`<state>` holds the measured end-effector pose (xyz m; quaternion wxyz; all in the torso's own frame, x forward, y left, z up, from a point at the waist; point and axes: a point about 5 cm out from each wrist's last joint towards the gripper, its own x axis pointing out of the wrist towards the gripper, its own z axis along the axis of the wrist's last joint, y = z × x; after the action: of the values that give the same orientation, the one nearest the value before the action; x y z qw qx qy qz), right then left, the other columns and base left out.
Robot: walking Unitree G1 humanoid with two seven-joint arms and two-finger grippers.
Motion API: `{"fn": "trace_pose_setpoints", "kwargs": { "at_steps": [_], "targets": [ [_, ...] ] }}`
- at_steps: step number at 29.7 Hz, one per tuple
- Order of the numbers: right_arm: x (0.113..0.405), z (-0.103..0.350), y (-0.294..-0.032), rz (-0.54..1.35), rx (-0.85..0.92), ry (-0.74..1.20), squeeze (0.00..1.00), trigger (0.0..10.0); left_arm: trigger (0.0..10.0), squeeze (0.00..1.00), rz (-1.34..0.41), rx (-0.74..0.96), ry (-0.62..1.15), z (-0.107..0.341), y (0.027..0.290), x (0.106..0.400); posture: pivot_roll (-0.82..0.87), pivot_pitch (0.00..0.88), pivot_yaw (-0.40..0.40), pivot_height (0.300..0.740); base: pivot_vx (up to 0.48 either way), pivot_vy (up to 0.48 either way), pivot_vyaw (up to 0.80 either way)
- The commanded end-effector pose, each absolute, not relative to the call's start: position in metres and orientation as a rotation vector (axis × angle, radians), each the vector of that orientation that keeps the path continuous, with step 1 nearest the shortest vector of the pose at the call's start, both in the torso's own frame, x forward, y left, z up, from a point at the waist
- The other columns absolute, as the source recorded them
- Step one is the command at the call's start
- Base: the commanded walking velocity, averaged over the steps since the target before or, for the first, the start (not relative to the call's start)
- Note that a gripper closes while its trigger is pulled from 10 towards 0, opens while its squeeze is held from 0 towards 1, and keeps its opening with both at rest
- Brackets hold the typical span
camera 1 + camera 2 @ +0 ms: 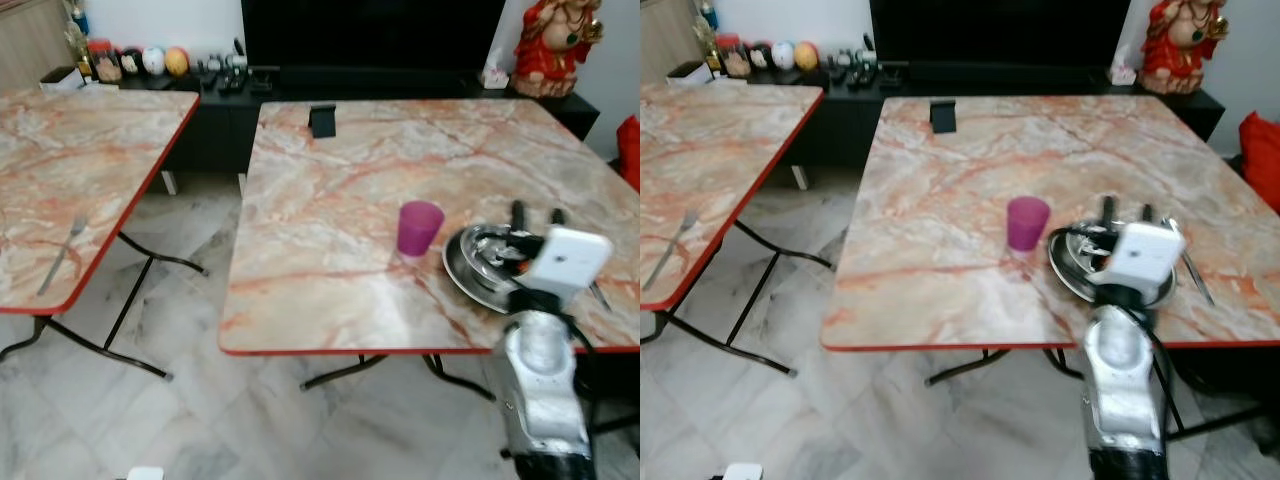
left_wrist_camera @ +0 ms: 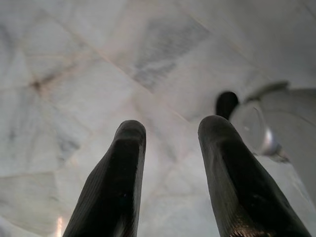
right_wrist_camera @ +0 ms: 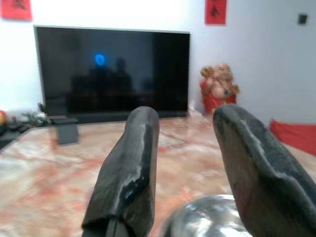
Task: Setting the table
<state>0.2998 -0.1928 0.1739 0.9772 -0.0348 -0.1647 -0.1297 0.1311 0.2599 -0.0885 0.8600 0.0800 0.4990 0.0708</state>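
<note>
On the right-hand marble-topped table (image 1: 330, 170), toward its near right corner, part of a place setting is already laid: a shiny metal plate (image 1: 478, 268) sits near the front edge, and a purple cup (image 1: 419, 229) stands upright just beside it at about ten o'clock from the plate. A thin piece of cutlery (image 1: 1196, 275) lies just off the plate at its three o'clock side; whether it is a knife or a spoon is too blurred to tell.

Over on the left-hand table (image 1: 60, 160), a fork (image 1: 62, 255) lies near the front edge, well apart from the plate. My judgement is that the setting is partly done, and the fork is the likely piece left to bring across.

The right gripper (image 1: 537, 215) reaches over the plate, its two black fingers (image 3: 131, 168) spread apart with nothing between them; the right wrist view looks past them across the tabletop, with shiny metal low in the view, well below the tips. The tips are clear of the plate, though the white wrist housing covers the plate's middle and near-right part in the head views.

The left gripper (image 2: 168, 143) hangs idle over the pale tiled floor (image 2: 98, 74), fingers parted and empty.

A small dark stand (image 1: 322, 120) sits at the twelve o'clock edge of the right-hand table; what it is I cannot make out.
</note>
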Motion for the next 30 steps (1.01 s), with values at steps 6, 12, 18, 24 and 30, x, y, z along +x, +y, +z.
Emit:
{"fn": "trace_pose_setpoints", "kwargs": {
  "at_steps": [6, 12, 18, 24, 30],
  "targets": [
    [0.300, 0.177, -0.195, -0.270, -0.073, -0.337, 0.00, 10.0, 10.0, 0.00, 0.146, 0.154, 1.058, -0.090, 0.255, 0.131, 0.00, 0.000, -0.004, 0.711, 0.000, 0.313, 0.00],
    [0.301, 0.178, -0.190, -0.255, -0.074, -0.338, 0.00, 10.0, 10.0, 0.00, 0.151, 0.151, 1.057, -0.090, 0.255, 0.132, -0.01, 0.000, 0.000, 0.711, 0.000, 0.312, 0.00],
    [0.304, 0.178, -0.180, -0.209, -0.076, -0.333, 0.00, 10.0, 10.0, 0.00, 0.154, 0.150, 1.058, -0.090, 0.257, 0.131, -0.01, 0.000, 0.005, 0.711, 0.000, 0.312, 0.00],
    [0.304, 0.175, -0.176, -0.202, -0.085, -0.325, 0.00, 10.0, 10.0, 0.00, 0.157, 0.151, 1.060, -0.090, 0.258, 0.131, -0.01, 0.000, 0.005, 0.711, 0.000, 0.311, 0.00],
    [0.304, 0.175, -0.174, -0.188, -0.087, -0.323, 0.00, 10.0, 10.0, 0.00, 0.158, 0.152, 1.062, -0.090, 0.258, 0.130, -0.01, 0.000, 0.006, 0.711, 0.000, 0.311, 0.00]
  ]
}}
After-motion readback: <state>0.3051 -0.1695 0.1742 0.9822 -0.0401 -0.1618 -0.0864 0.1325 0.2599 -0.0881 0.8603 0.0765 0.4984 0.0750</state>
